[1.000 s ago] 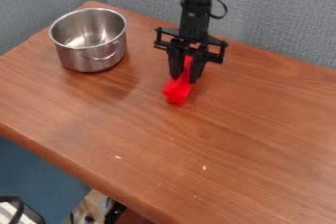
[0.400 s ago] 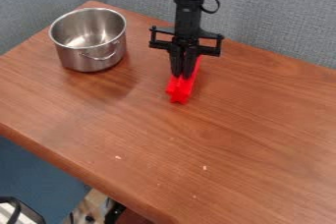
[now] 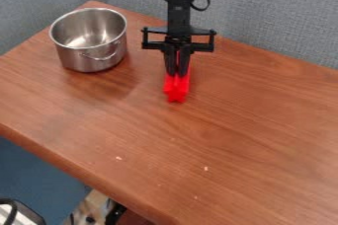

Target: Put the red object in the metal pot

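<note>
A wooden table is shown from above and in front, with the metal pot standing upright near its far left corner, its open mouth turned upward and nothing visible inside it. To the right of the pot and well apart from it, the black gripper is pointed steeply down at the tabletop, and its jaws are closed on the upper end of the red object. The lower end of the red object is seen at or just above the wood, also to the right of the pot; contact with the table cannot be told.
</note>
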Motion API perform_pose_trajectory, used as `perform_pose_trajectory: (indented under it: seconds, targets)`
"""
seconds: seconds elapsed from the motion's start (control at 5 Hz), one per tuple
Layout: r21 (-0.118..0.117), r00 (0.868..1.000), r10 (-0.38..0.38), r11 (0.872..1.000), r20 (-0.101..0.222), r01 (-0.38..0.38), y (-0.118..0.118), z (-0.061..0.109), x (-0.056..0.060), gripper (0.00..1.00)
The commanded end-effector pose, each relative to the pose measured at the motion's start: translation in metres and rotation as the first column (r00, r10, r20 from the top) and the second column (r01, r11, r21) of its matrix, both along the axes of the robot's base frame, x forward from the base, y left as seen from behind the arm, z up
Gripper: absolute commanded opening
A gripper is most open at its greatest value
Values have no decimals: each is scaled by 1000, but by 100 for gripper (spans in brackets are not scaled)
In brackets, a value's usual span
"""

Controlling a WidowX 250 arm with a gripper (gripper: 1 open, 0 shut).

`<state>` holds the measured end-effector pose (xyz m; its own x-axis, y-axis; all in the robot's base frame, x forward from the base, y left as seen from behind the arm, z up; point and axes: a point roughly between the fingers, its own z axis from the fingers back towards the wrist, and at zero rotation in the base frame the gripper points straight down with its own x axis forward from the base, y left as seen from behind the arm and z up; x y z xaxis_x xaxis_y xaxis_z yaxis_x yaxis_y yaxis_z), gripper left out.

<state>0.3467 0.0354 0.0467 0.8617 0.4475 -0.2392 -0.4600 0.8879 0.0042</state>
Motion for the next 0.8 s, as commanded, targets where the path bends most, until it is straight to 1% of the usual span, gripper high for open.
perform_pose_trajectory:
  seconds: [0.0,0.2,0.4,0.6]
  targets:
    - [-3,995,93,996,33,-93,5,12,5,0]
    - [-7,987,157,988,28,-157,5,15,6,0]
    - [-12,997,77,997,25,-77,4,15,8,0]
    - [-18,1000,-4,1000,23,5,2,16,9,0]
